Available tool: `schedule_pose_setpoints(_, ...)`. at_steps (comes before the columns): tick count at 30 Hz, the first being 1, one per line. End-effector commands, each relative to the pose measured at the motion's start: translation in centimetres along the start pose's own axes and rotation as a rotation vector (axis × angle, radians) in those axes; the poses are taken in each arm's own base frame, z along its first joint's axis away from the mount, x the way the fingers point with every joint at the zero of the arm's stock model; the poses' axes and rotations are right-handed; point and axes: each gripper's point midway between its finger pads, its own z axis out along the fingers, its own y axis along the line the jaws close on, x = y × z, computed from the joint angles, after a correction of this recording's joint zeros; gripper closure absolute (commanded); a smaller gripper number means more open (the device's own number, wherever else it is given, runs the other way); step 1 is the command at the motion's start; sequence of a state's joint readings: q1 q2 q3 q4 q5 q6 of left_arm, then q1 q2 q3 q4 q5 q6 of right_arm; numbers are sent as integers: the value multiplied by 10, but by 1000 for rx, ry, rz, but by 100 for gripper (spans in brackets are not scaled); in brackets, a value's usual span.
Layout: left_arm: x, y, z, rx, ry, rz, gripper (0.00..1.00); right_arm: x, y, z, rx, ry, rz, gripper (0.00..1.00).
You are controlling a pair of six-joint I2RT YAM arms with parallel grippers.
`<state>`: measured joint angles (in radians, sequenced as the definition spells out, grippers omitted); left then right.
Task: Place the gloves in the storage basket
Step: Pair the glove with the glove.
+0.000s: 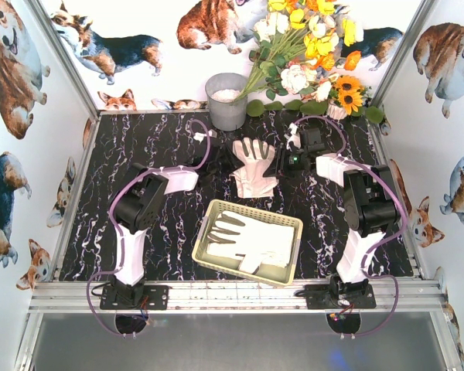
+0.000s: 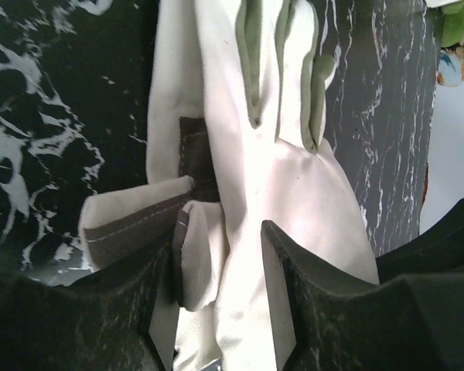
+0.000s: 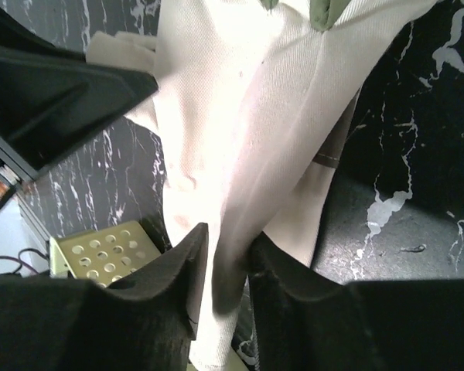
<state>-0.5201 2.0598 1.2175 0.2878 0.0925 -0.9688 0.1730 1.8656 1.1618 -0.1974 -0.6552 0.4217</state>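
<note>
Both arms wear white shells over black joints, with purple cables looping from the bases. The left gripper [image 2: 216, 294] and right gripper [image 3: 224, 286] have matte black fingers.
</note>
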Motion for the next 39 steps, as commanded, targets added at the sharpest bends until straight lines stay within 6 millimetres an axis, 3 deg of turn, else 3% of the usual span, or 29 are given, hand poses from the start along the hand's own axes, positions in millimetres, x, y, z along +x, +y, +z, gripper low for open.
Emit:
schedule_pose_setpoints(1, -20, -3, -9, 6, -38, -1, 64, 6, 4, -3, -12, 21, -35, 67)
schedule_pose_setpoints(6, -18, 5, -17, -27, -35, 2, 62, -12, 5, -12, -23, -23, -20, 54)
schedule_pose_setpoints(11, -21, 8, -25, -54, -34, 13, 60, -36, 3, -17, -62, -77, 4, 50)
schedule_pose_setpoints(26, -17, 21, -30, -120, -19, 15, 64, -53, -23, 6, -29, -60, 34, 51)
schedule_pose_setpoints(33, -17, 28, -31, -155, -20, 26, 74, -67, -37, -2, 68, -91, 14, 51)
schedule_pose_setpoints(39, -17, 28, -30, -159, -16, 27, 83, -64, -45, 6, 87, -56, 33, 52)
